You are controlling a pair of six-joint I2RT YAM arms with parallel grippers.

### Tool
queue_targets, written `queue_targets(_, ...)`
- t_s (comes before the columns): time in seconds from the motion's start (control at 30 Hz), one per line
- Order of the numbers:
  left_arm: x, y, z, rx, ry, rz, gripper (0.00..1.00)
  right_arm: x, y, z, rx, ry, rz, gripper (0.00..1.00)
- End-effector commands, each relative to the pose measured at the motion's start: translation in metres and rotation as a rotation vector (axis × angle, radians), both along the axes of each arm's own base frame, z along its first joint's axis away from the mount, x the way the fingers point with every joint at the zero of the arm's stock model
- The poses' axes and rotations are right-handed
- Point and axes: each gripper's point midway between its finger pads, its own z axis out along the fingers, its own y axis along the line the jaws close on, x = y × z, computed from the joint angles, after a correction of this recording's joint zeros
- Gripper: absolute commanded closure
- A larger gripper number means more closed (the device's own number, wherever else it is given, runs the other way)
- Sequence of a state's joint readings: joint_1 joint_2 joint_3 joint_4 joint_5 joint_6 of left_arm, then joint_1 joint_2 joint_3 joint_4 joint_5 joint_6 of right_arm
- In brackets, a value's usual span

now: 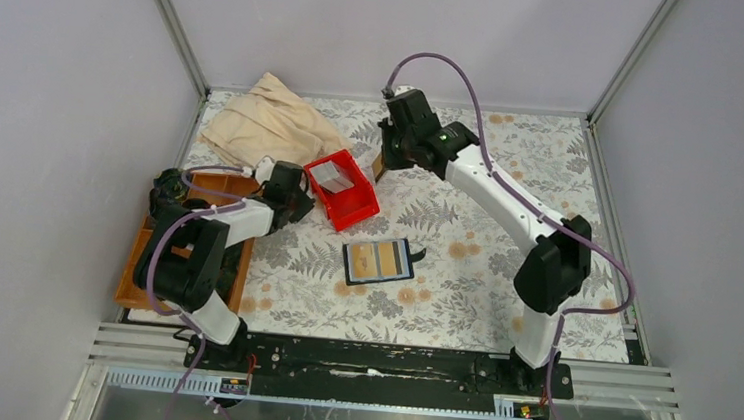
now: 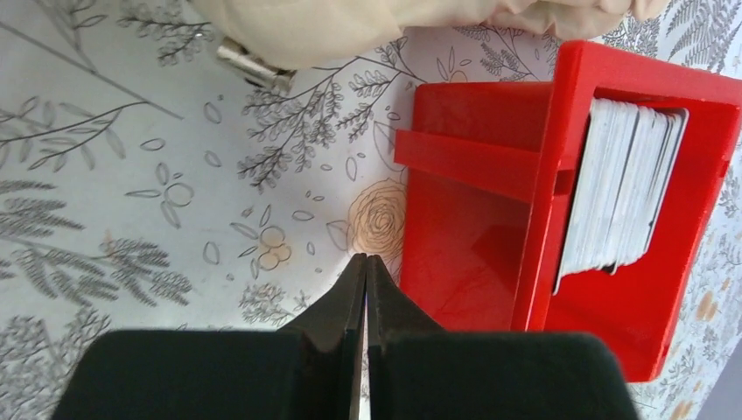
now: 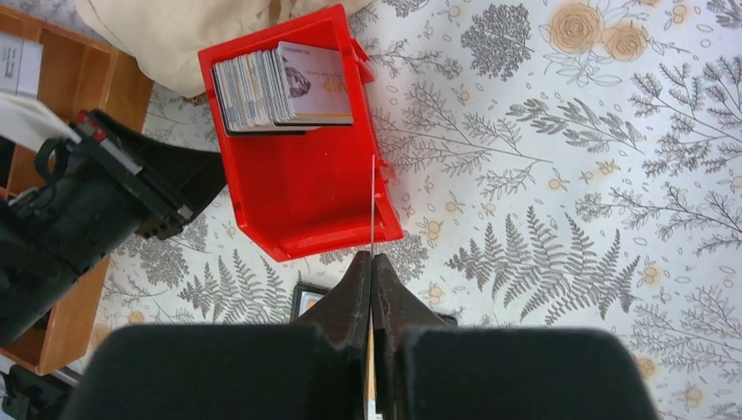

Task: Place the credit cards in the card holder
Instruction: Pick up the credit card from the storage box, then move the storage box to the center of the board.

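Observation:
The card holder point(image 1: 378, 261) lies open on the floral cloth in the middle, with tan cards showing in it; in the right wrist view only its corner point(image 3: 306, 297) peeks out behind my fingers. A stack of credit cards point(image 1: 329, 174) stands in the red bin point(image 1: 360, 209); it also shows in the left wrist view point(image 2: 626, 188) and the right wrist view point(image 3: 280, 83). My right gripper point(image 3: 371, 256) is shut on one thin card point(image 3: 372, 206), seen edge-on, held above the table beside the bin's far right side point(image 1: 383, 164). My left gripper point(image 2: 365, 259) is shut and empty, just left of the bin point(image 2: 472, 227).
A beige cloth bag point(image 1: 265, 121) lies at the back left behind the bin. A brown compartment tray point(image 1: 138, 267) sits at the left edge under the left arm. Metal frame posts and grey walls ring the table.

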State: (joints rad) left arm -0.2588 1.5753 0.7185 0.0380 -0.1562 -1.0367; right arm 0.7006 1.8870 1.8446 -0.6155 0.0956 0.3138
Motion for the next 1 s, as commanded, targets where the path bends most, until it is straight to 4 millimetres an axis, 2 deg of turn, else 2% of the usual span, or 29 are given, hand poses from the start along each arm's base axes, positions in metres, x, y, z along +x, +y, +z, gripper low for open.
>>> queue_targets(0.0, 0.024, -0.015, 0.007, 0.006, -0.044, -0.057, 0.97, 0.001, -0.017, 0.039, 0.043, -0.096, -0.042, 1.00)
queue_targets(0.27, 0.054, -0.046, 0.002, 0.023, -0.047, -0.170, 0.97, -0.002, -0.046, 0.036, 0.025, -0.092, -0.097, 1.00)
queue_targets(0.47, 0.065, -0.055, -0.010, 0.057, -0.019, -0.197, 0.97, -0.002, -0.062, 0.039, 0.015, -0.101, -0.122, 1.00)
queue_targets(0.57, 0.062, -0.048, -0.016, 0.081, 0.047, -0.149, 0.98, -0.003, -0.065, 0.037, 0.008, -0.096, -0.124, 1.00)
queue_targets(0.63, 0.056, -0.043, -0.012, 0.093, 0.059, -0.111, 1.00, -0.003, -0.067, 0.036, 0.006, -0.093, -0.124, 1.00)
queue_targets(0.8, 0.037, -0.017, -0.001, 0.171, 0.092, 0.054, 1.00, -0.002, -0.065, 0.032, 0.008, -0.087, -0.117, 1.00)
queue_targets(0.97, 0.050, 0.005, 0.016, 0.273, 0.075, 0.143, 1.00, -0.002, -0.061, 0.028, 0.020, -0.076, -0.104, 1.00)
